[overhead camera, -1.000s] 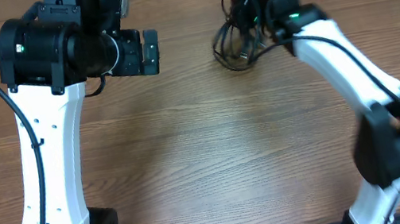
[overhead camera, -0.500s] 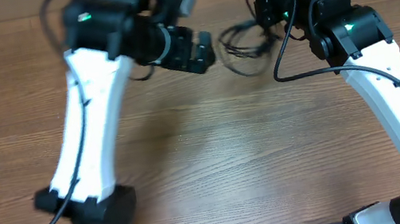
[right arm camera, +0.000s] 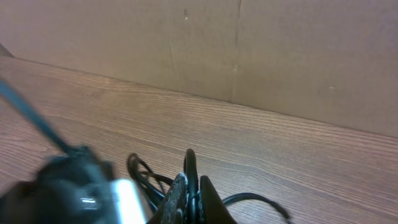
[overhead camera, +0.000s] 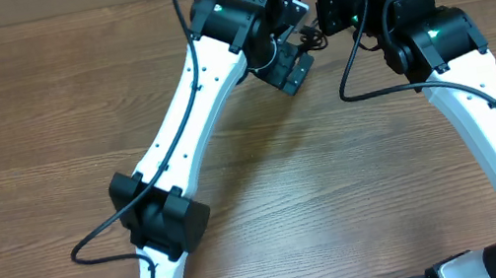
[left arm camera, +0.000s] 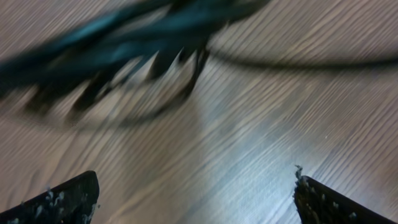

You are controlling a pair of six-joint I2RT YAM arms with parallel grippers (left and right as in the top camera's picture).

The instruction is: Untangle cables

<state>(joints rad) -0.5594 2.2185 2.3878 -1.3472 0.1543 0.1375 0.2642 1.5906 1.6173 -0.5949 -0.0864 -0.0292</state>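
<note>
Two grippers sit at upper centre: left gripper [left arm camera: 196, 186] spread wide beside the blurred cables [left arm camera: 124, 50]; right gripper [right arm camera: 193, 186] clamped tight, apparently pinching those cables.

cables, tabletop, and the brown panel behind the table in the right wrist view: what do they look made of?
The cables: thin black cords, probably a rubber or plastic jacket, matte; they bend in loose loops, though blur hides detail.
The table: wood or wood-grain laminate, satin finish; streaked brown grain with soft glare.
The back panel: looks like cardboard, matte brown, with a vertical seam.
</note>
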